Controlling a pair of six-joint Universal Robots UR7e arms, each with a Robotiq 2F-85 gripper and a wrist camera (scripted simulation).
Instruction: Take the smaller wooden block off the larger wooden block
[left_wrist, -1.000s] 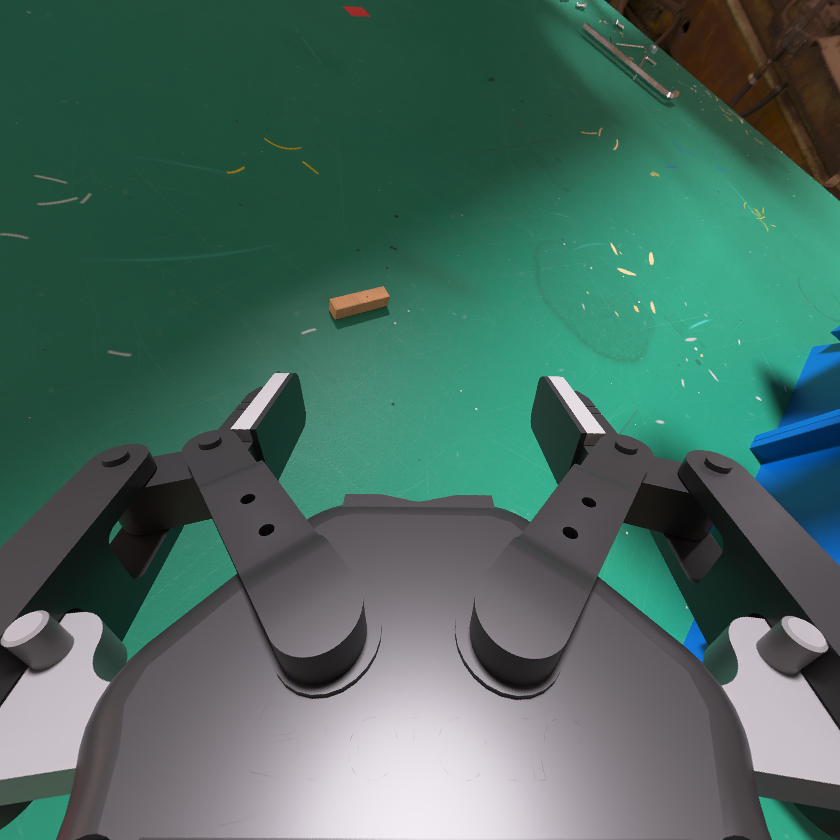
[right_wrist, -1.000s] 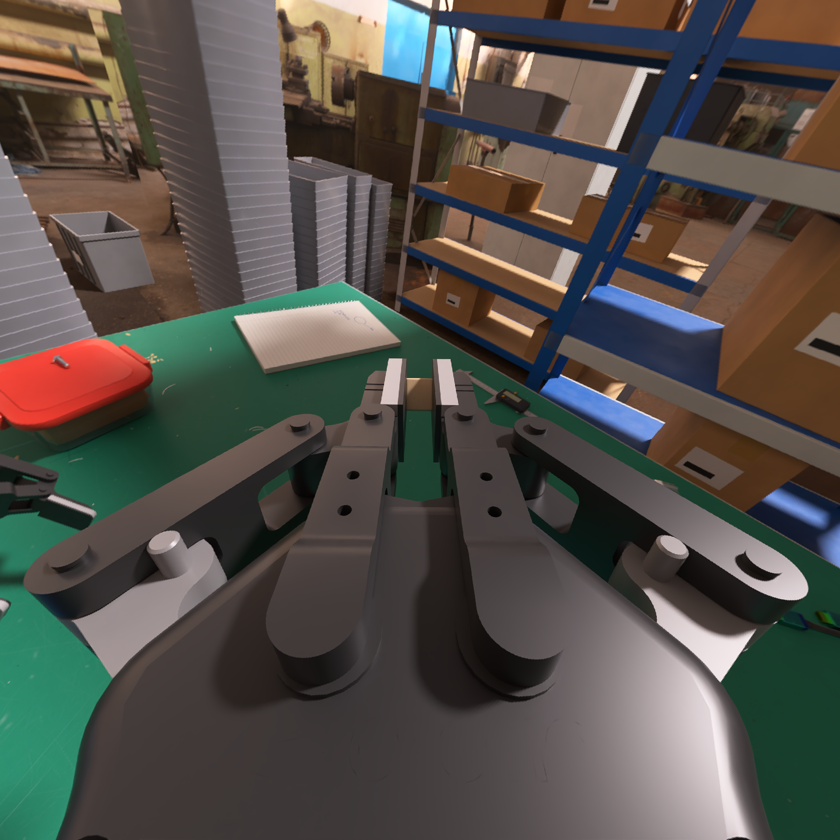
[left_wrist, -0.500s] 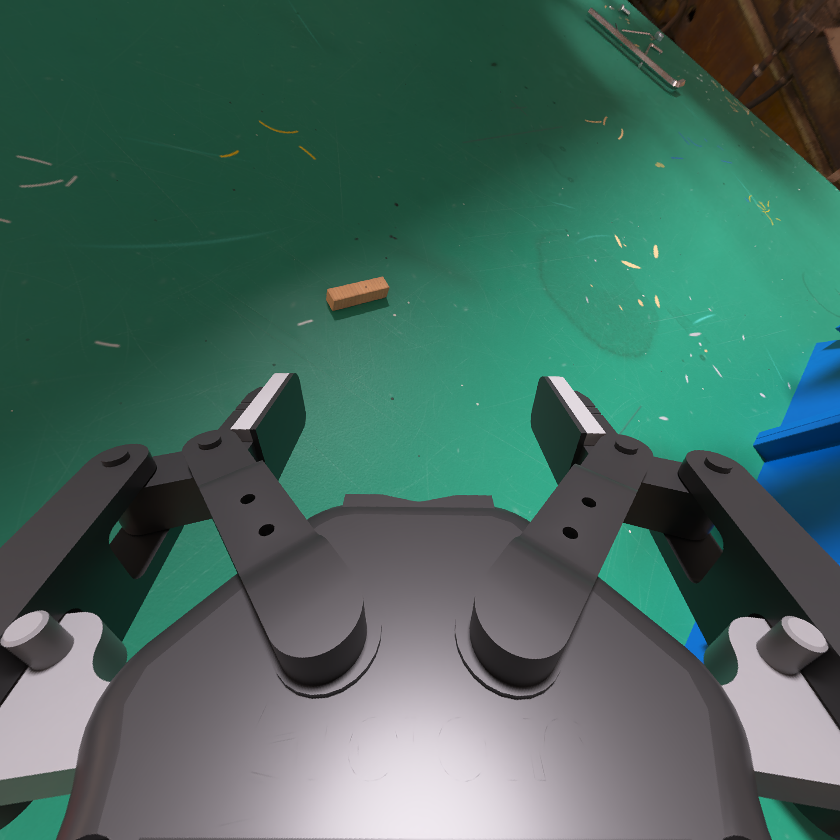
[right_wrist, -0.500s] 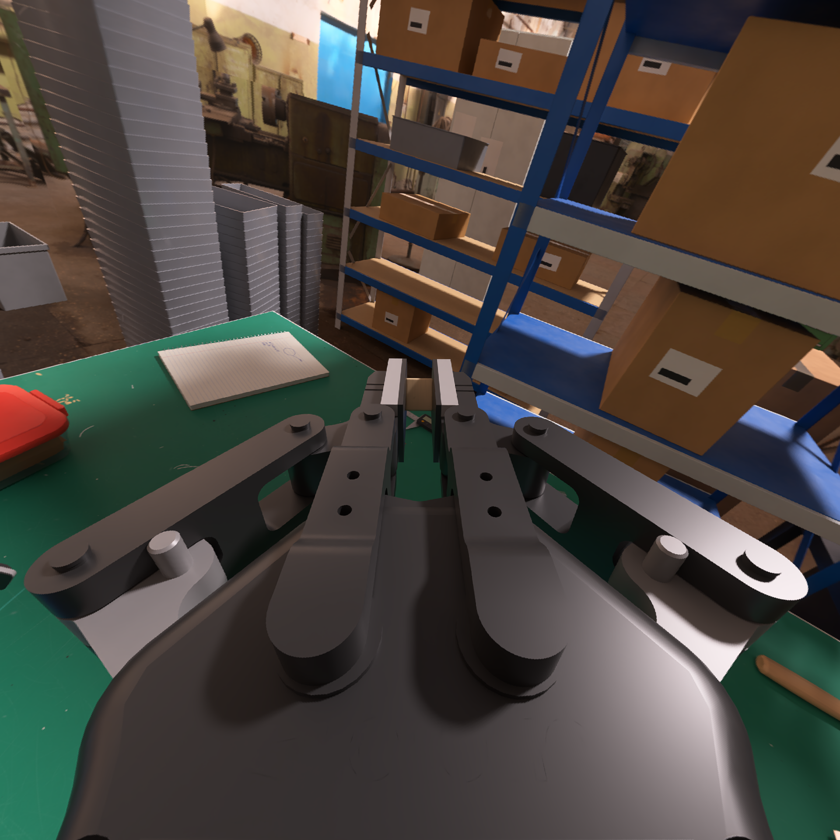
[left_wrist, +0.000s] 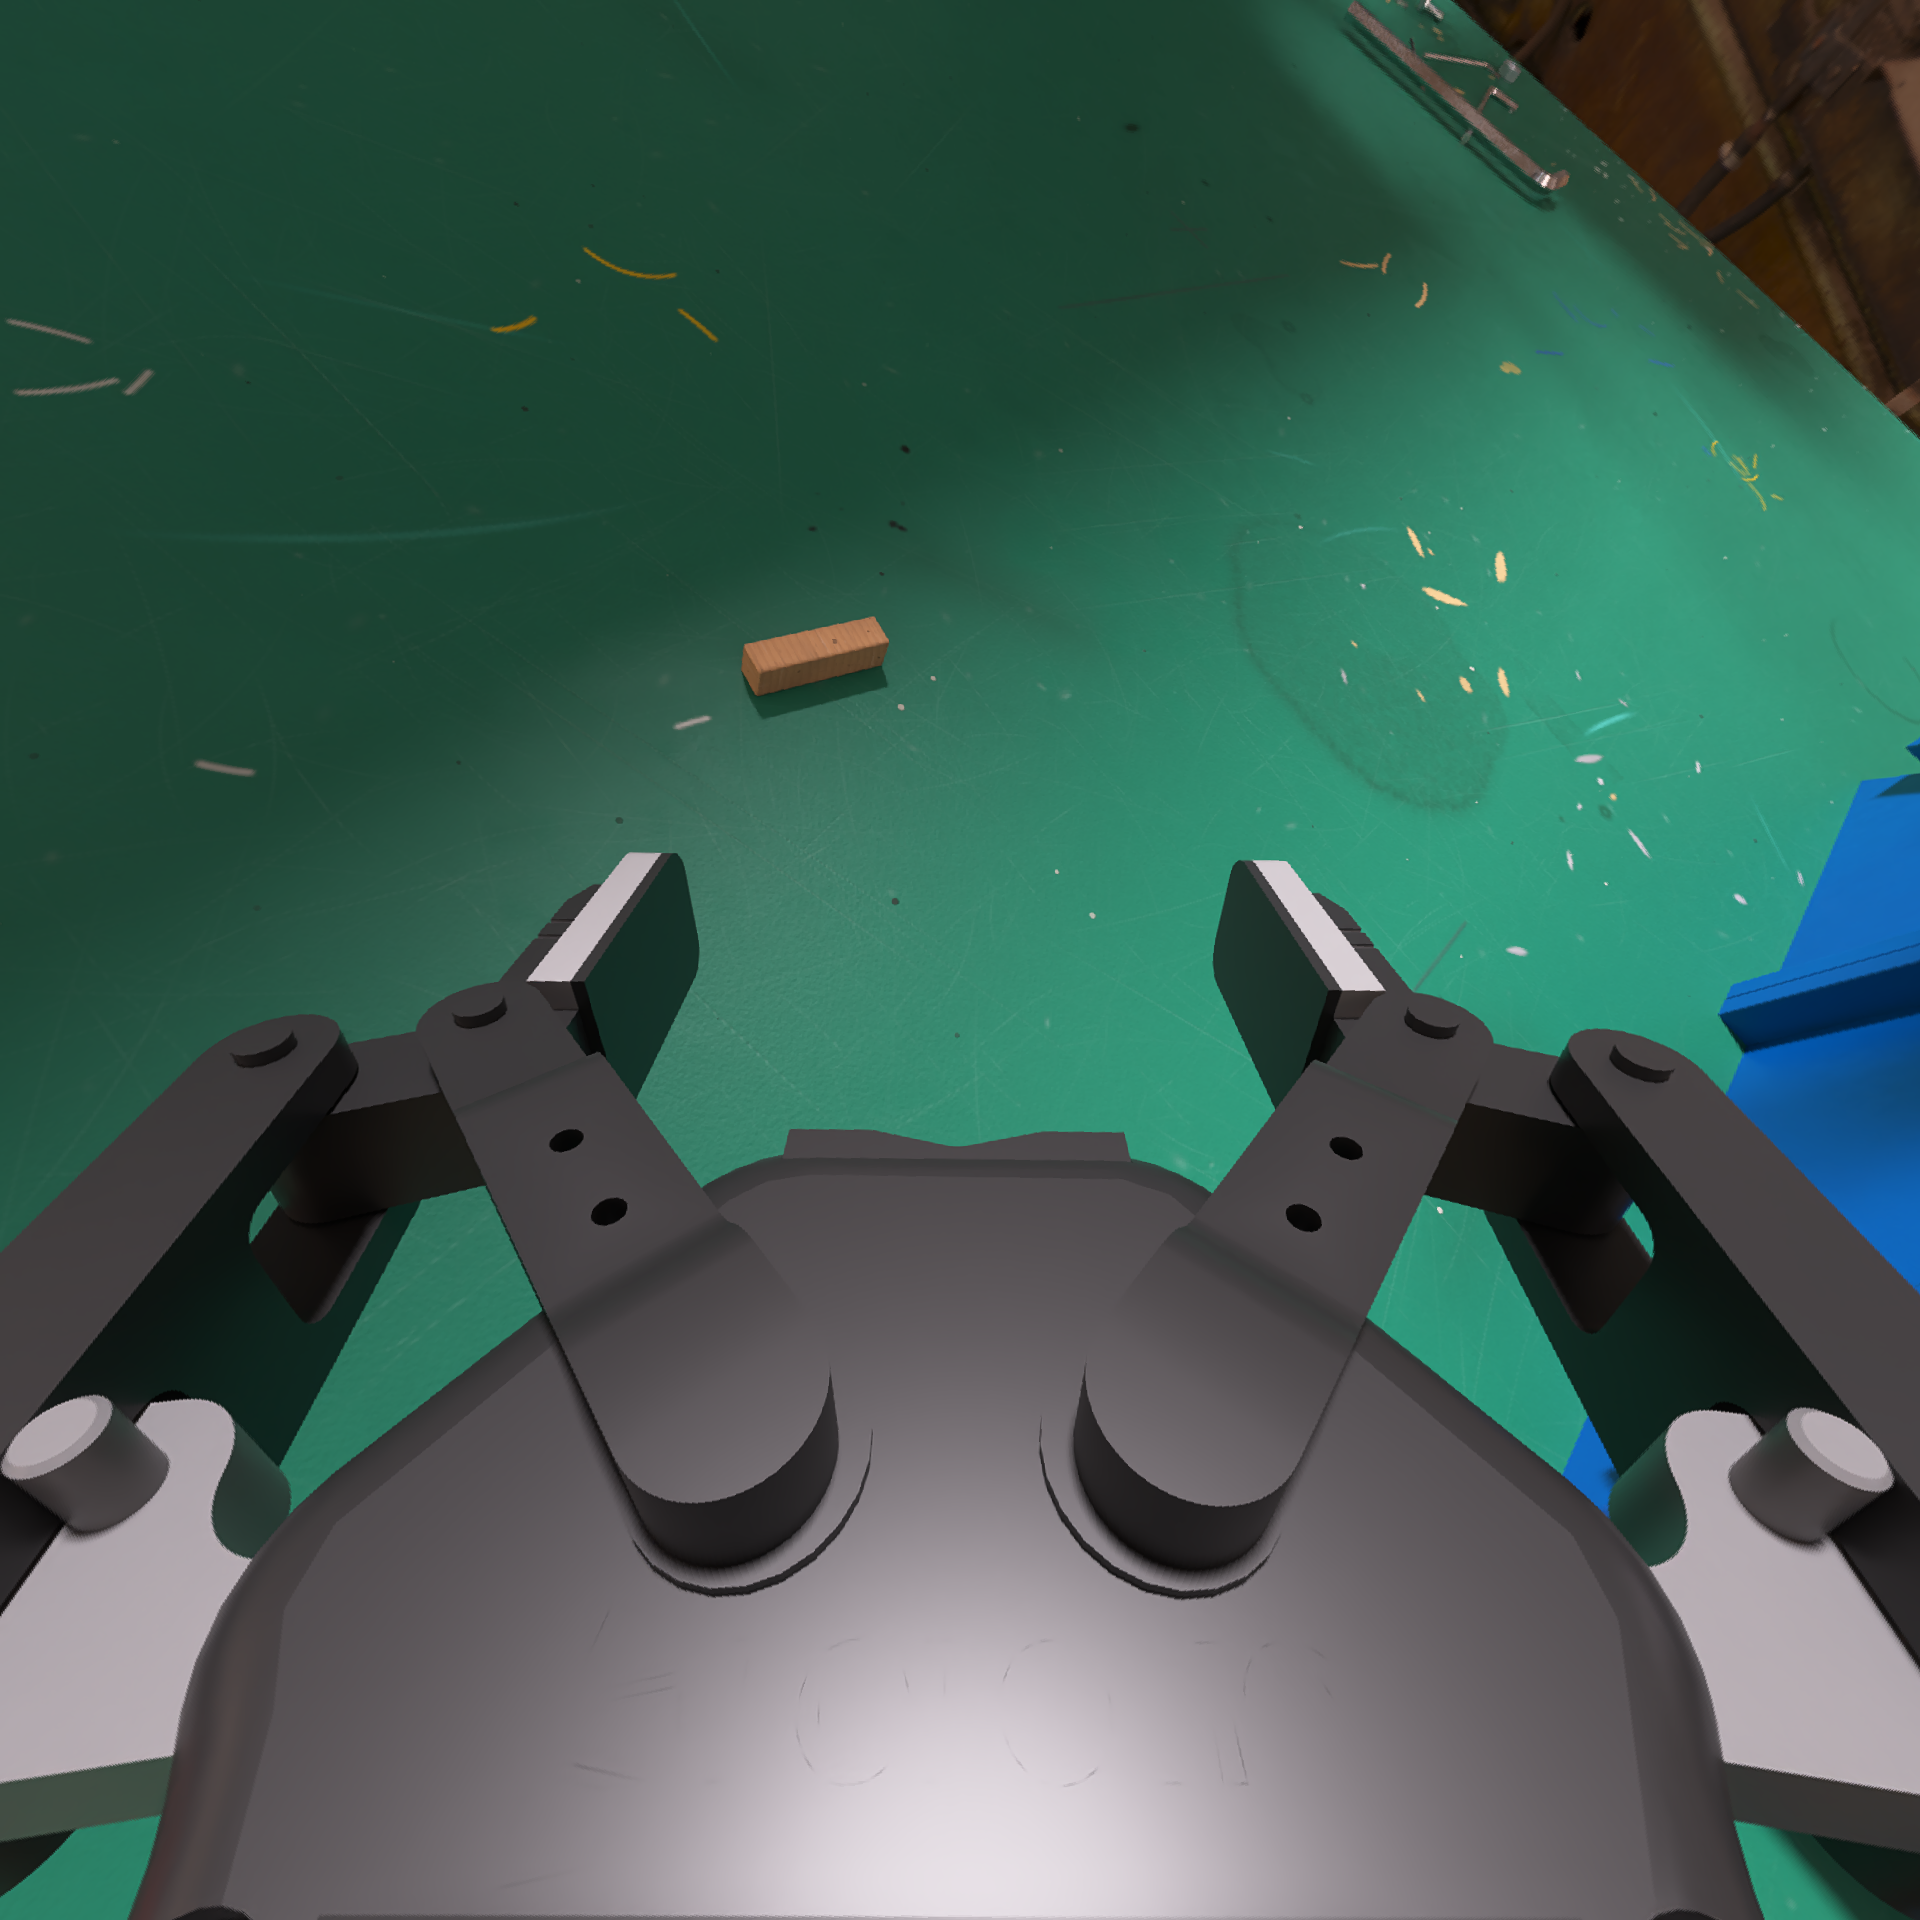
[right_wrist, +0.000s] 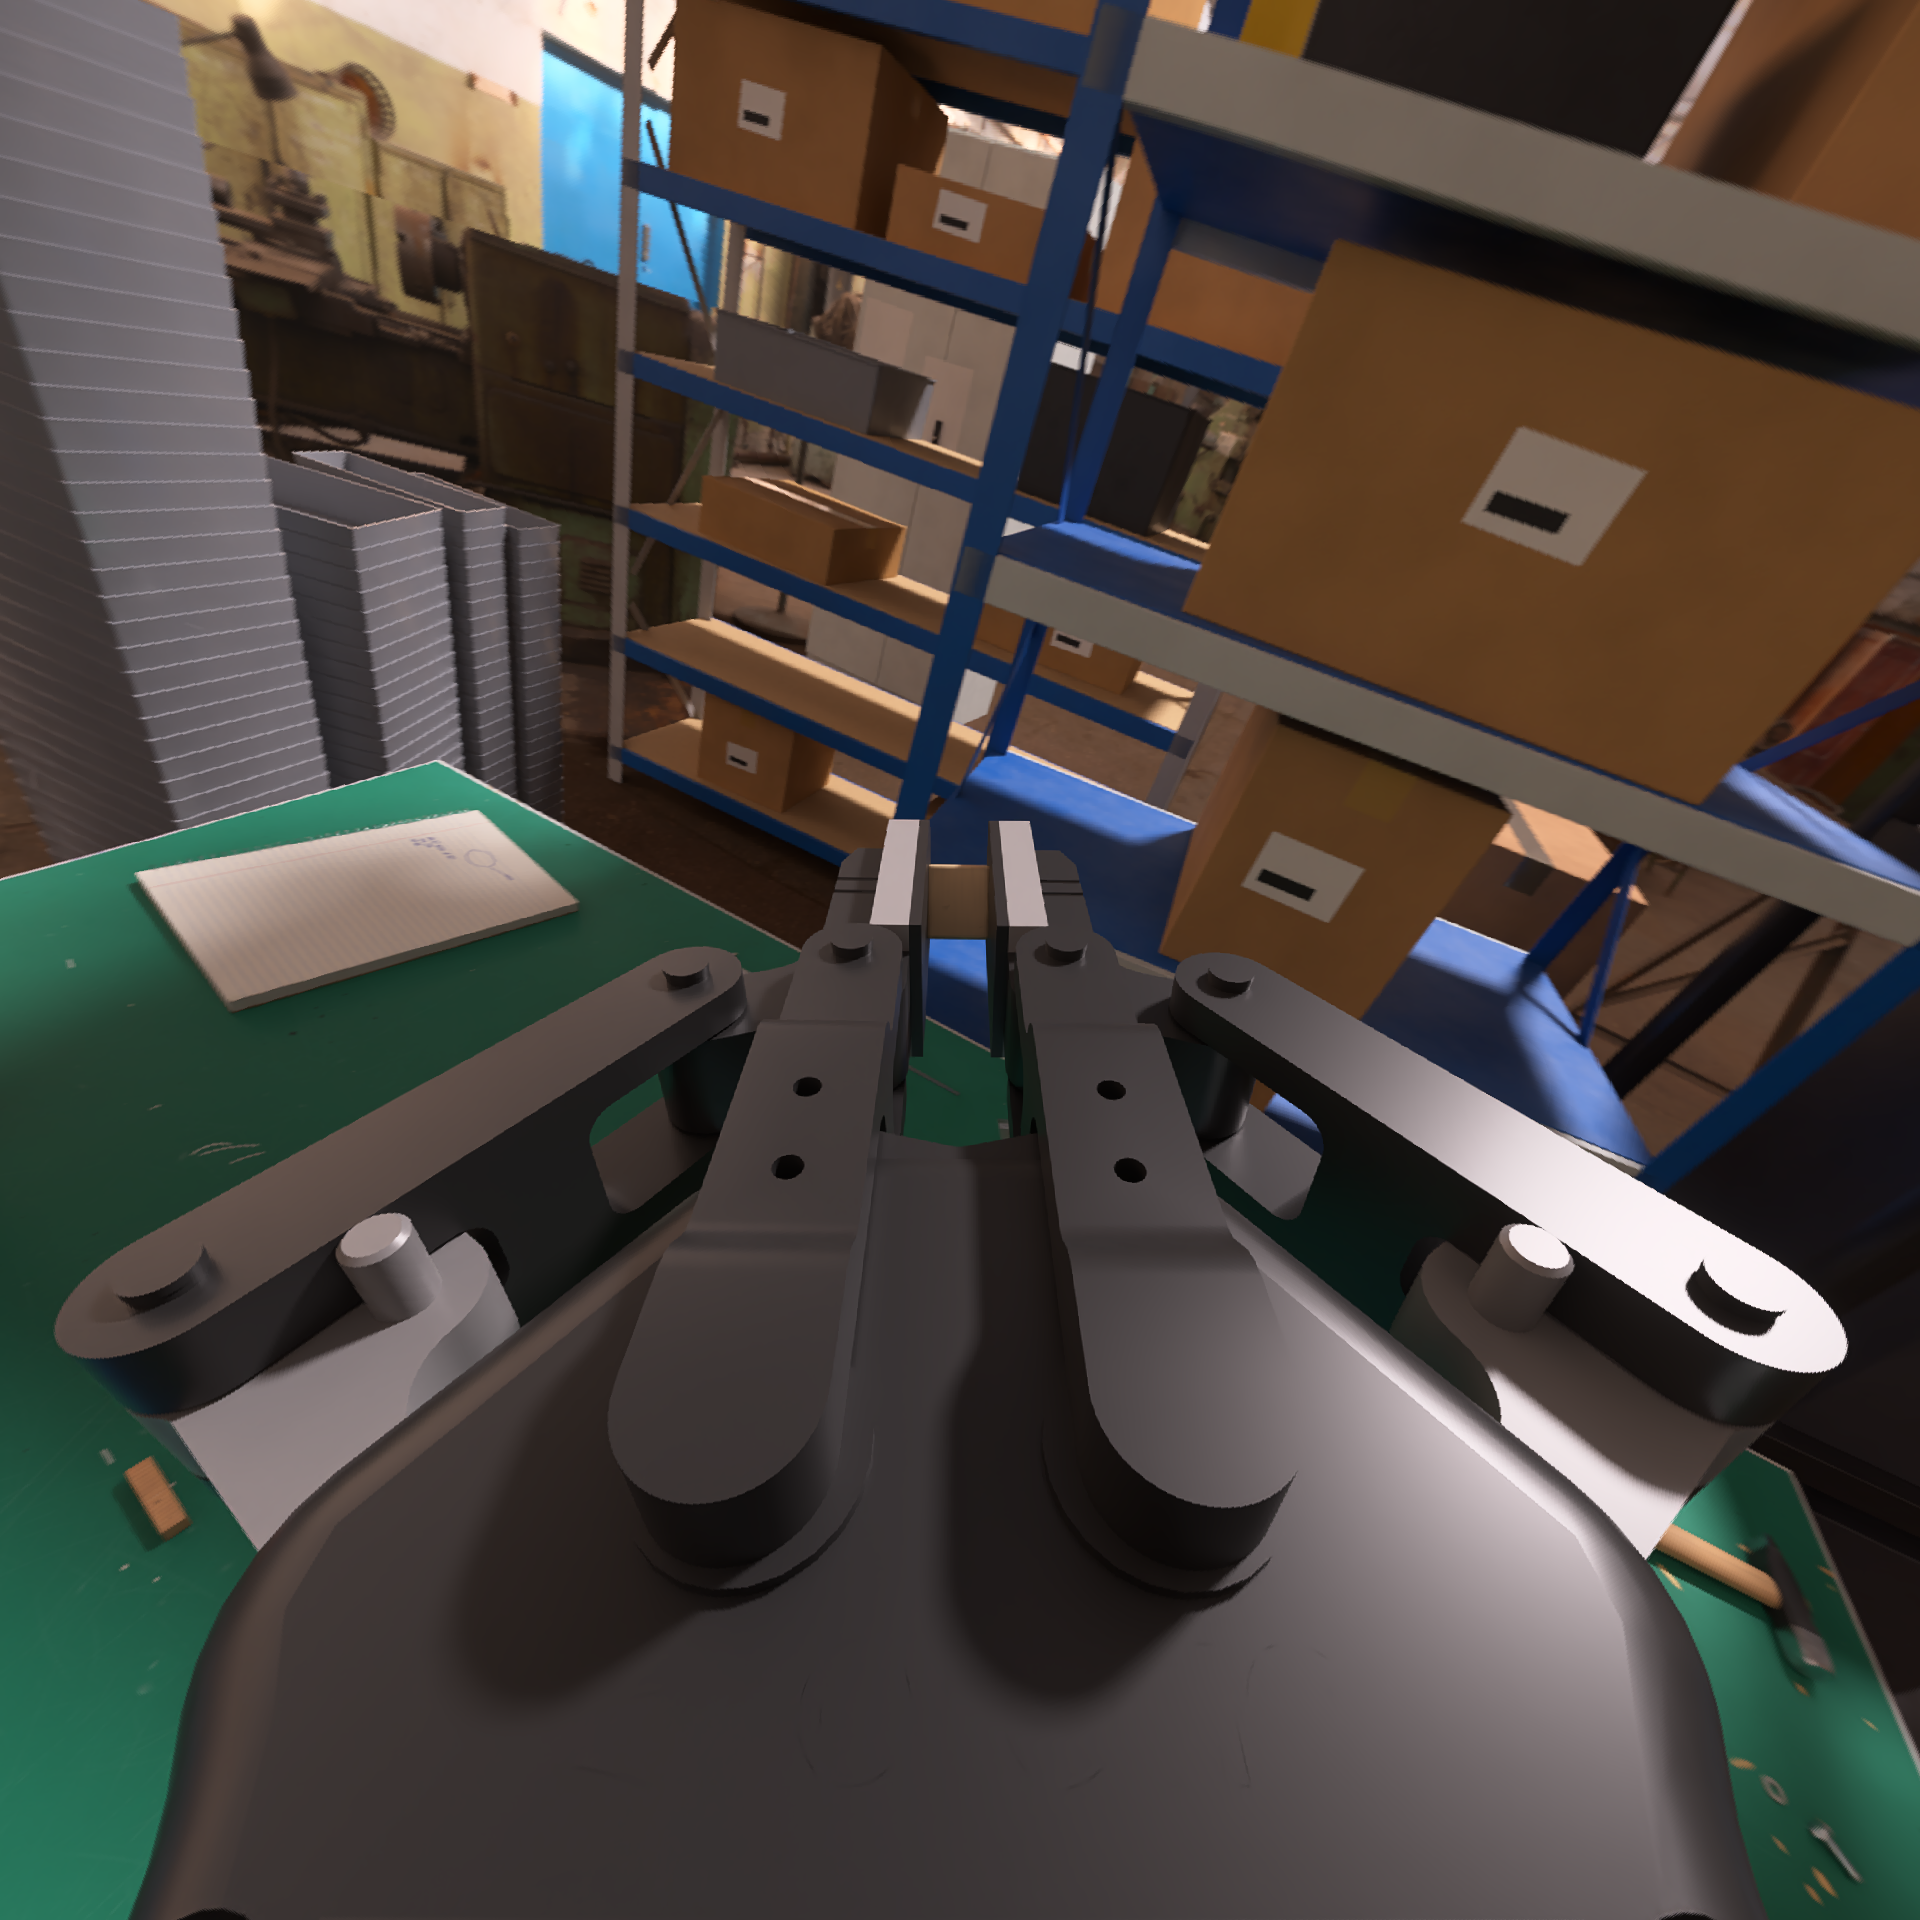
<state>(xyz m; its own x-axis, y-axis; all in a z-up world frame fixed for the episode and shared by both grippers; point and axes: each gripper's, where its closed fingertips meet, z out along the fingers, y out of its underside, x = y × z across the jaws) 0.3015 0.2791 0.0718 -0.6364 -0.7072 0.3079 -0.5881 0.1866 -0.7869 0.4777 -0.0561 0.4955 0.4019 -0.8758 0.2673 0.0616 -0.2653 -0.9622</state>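
A wooden block (left_wrist: 816, 655) lies flat on the green table (left_wrist: 1039, 416), alone, with nothing on it. My left gripper (left_wrist: 956, 914) is open and empty, above the table and short of this block. My right gripper (right_wrist: 958, 883) is shut on a small pale wooden block (right_wrist: 958, 902), held high in the air over the table's far edge. Only a sliver of that block shows between the pads. A wooden block (right_wrist: 156, 1496) also lies on the table at the lower left of the right wrist view.
A blue object (left_wrist: 1849, 1039) stands at the table's right edge and a metal bar (left_wrist: 1455, 94) lies far right. A white notepad (right_wrist: 353, 904) and a hammer (right_wrist: 1745, 1579) lie on the table. Blue shelves (right_wrist: 997, 520) with cardboard boxes stand beyond it.
My right gripper has swung round and tilted up with the small block in it; the red container has left its view. The lone block has drifted slightly up in the left view.
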